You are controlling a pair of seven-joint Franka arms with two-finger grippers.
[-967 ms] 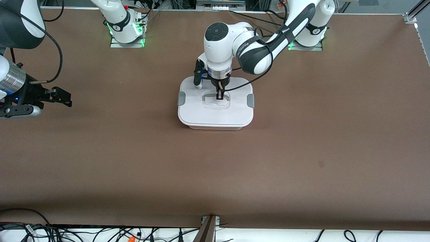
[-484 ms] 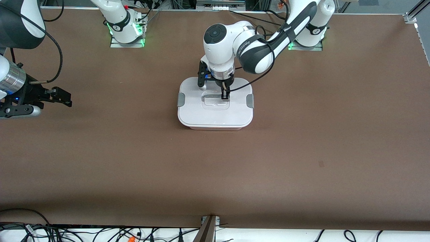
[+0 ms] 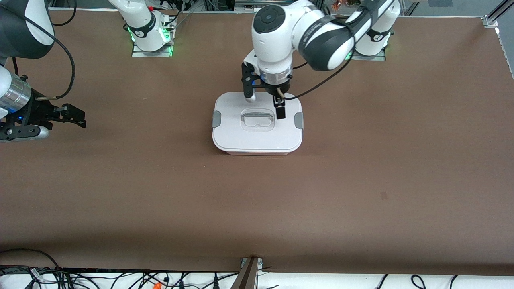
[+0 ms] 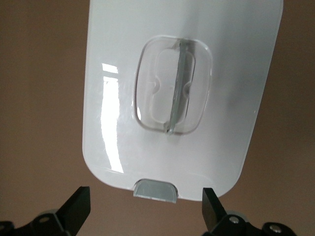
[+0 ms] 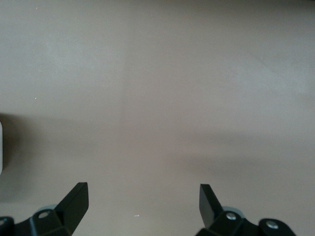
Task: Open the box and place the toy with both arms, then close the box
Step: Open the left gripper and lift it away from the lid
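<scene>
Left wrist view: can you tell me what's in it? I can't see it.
A white box lid with a clear handle set into its middle lies on a brown table. A grey clip sits at the lid's edge, between the two black fingers of the open left claw.

Box [image 3: 257, 138] at table [image 3: 361, 180] centre, lid [image 3: 233, 132] on it. Handle [image 3: 257, 117] in lid middle; clips [image 3: 216, 119] on lid ends at 3 and 9 o'clock. Left gripper [image 3: 266, 105] over lid edge at 12 o'clock, fingers apart, touching nothing. Right gripper [image 3: 68, 114] waits toward right arm's end, 9 o'clock from box, well apart, spread.
</scene>
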